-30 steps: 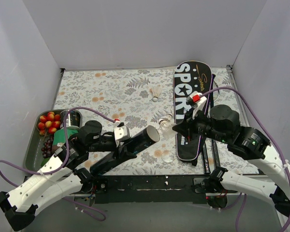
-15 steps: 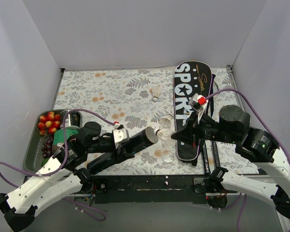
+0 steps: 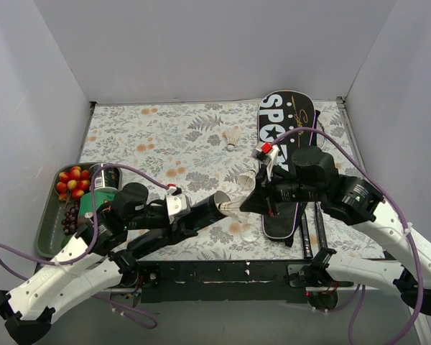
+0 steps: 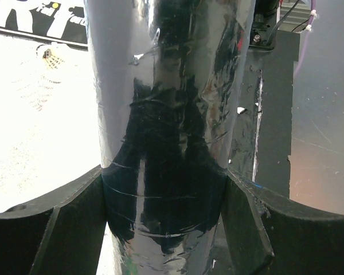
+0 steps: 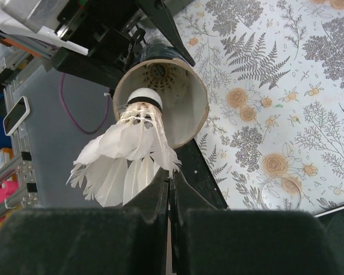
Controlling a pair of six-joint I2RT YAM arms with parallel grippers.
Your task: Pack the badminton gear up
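**Left arm.** The left end effector [image 4: 163, 172] is clamped on the tube [image 4: 166, 103], with one finger [image 4: 69, 223] pressed against each side of its dark, glossy wall. In the top view the tube [image 3: 201, 213] slants over the near part of the bench [image 3: 165, 136]. Its mouth faces right, toward the other arm.

**Right arm.** The right end effector [image 5: 171, 189] is fully closed on the feather skirt of a shuttlecock [image 5: 132, 149]. The cork end points at the tube's mouth [image 5: 160, 103] and overlaps its rim in the wrist view. I cannot tell whether the cork has passed inside. From above, the shuttlecock [image 3: 233, 206] sits between the tube's mouth and the right end effector [image 3: 246, 204].

**Loose gear.**
- A second shuttlecock [image 3: 232, 136] lies on the bench toward the far edge, near the middle and apart from everything else.
- A third shuttlecock [image 3: 248, 176] lies just beside the left edge of the bag [image 3: 284, 122].
- The black bag runs from the far right corner toward the near edge, its white lettering facing up. The right arm covers part of it.
- The rackets [image 3: 319, 233] lie along the bag's right side, handles toward the near edge.

**Other items.** A tray [image 3: 47, 223] sits at the left edge of the bench. It holds fruit [image 3: 72, 181] and a can [image 3: 106, 176].
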